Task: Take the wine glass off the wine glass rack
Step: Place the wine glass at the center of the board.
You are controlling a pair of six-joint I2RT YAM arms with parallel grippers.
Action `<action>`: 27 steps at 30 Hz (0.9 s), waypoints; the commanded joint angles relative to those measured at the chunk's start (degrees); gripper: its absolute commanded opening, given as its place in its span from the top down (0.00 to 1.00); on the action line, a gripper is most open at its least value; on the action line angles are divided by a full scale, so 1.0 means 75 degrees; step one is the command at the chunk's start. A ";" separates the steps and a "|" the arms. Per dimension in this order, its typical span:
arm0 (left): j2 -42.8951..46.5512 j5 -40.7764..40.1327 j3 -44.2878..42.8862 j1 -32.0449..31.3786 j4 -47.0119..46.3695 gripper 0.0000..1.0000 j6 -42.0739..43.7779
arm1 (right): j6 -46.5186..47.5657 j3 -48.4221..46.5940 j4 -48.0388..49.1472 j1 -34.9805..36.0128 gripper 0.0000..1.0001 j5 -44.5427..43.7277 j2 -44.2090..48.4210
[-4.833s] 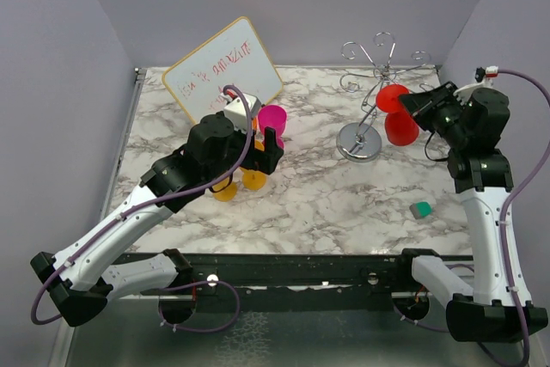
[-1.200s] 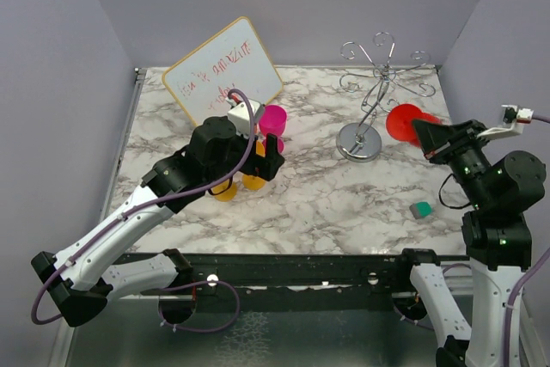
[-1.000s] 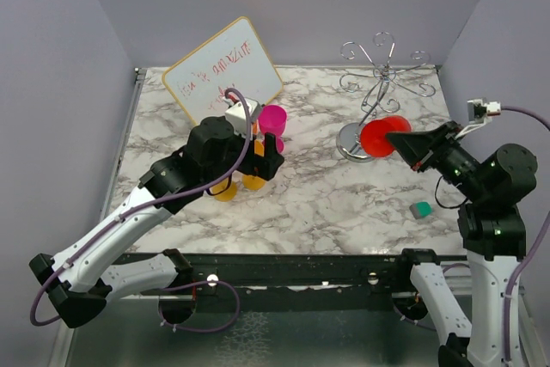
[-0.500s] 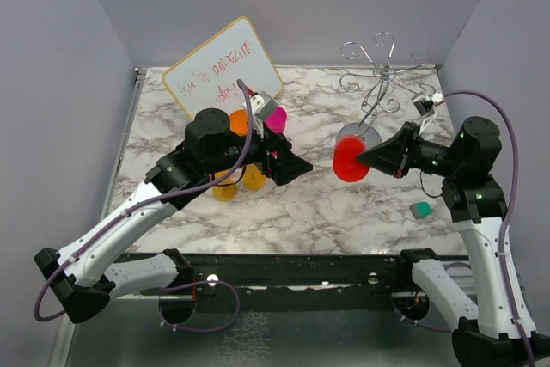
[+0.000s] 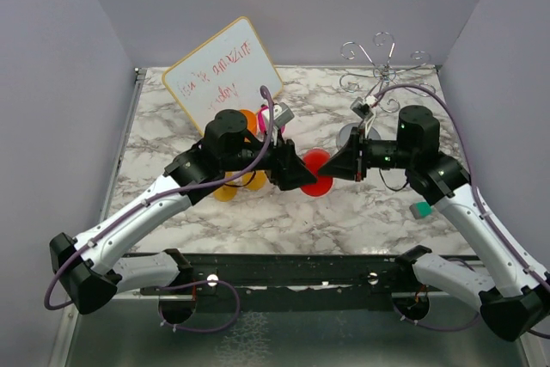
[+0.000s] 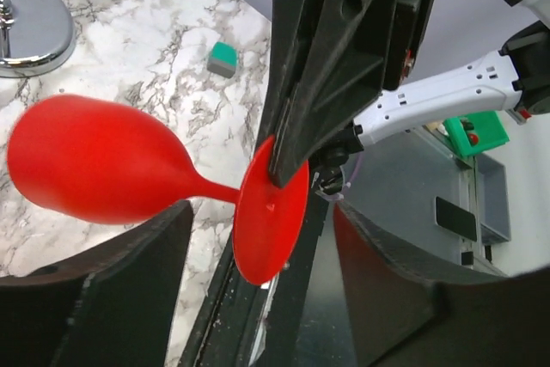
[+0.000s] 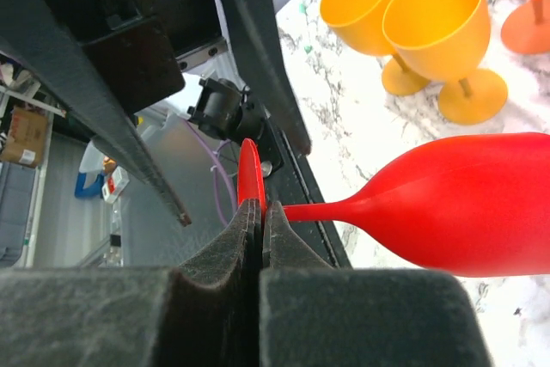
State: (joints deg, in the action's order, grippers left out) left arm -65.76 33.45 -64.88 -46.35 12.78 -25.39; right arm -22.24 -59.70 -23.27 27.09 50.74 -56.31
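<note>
The left arm (image 5: pixel 155 208) bends at the elbow and reaches right over the table (image 5: pixel 387 212). The left jaws stand open on both sides of the red wine glass (image 6: pixel 94 161). The right arm (image 5: pixel 455 195) reaches left, and the right jaws pinch the glass's flat round foot. A moment ago the arms were apart; now they meet in the middle. The smooth glass lies sideways, off the shiny wire rack (image 6: pixel 26 36).

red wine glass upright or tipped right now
Tipped sideways: the red wine glass is horizontal, its foot pinched in the right gripper's jaws.
</note>
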 commanded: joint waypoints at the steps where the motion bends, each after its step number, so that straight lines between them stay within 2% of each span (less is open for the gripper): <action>1: 0.0367 0.0406 0.0201 0.0004 0.0362 0.38 0.0330 | 0.0095 -0.0080 0.0774 0.0094 0.99 0.0113 -0.0033; 5: 0.0294 0.0624 0.0237 0.0007 0.0405 0.56 0.0455 | 0.0128 -0.0054 0.0814 0.0148 0.99 0.0140 -0.0066; 8: 0.0237 0.0538 0.0201 0.0005 0.0406 0.84 0.0529 | 0.0123 0.0050 0.0885 0.0161 0.99 0.0249 0.0051; 11: 0.0204 0.0472 0.0144 0.0004 0.0406 0.98 0.0599 | 0.0095 0.0261 0.0981 0.0161 0.97 0.0242 0.0255; 13: 0.0233 0.0434 0.0140 0.0013 0.0406 1.00 0.0627 | 0.0121 0.0402 0.0939 0.0161 0.86 0.0313 0.0349; 16: 0.0304 0.0339 0.0180 0.0010 0.0406 1.00 0.0651 | 0.0119 0.0678 0.0869 0.0170 0.60 0.0614 0.0390; 18: 0.0383 0.0267 0.0220 0.0011 0.0406 1.00 0.0666 | 0.0040 0.0941 0.0890 0.0240 0.55 0.0622 0.0433; 22: 0.0517 0.0178 0.0310 0.0010 0.0319 1.00 0.0660 | -0.0108 0.1348 0.1269 0.0612 0.56 0.0283 0.0675; 25: 0.0488 0.0198 0.0287 0.0011 0.0312 1.00 0.0643 | -0.0289 0.1457 0.1726 0.0800 0.63 0.0096 0.0710; 27: 0.0461 0.0237 0.0273 0.0005 0.0312 1.00 0.0643 | -0.0443 0.1533 0.2060 0.0885 0.72 -0.0055 0.0685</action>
State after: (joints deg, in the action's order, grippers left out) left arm -63.22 35.53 -62.98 -46.19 15.97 -21.52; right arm -23.18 -48.93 -14.98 32.38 52.95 -52.29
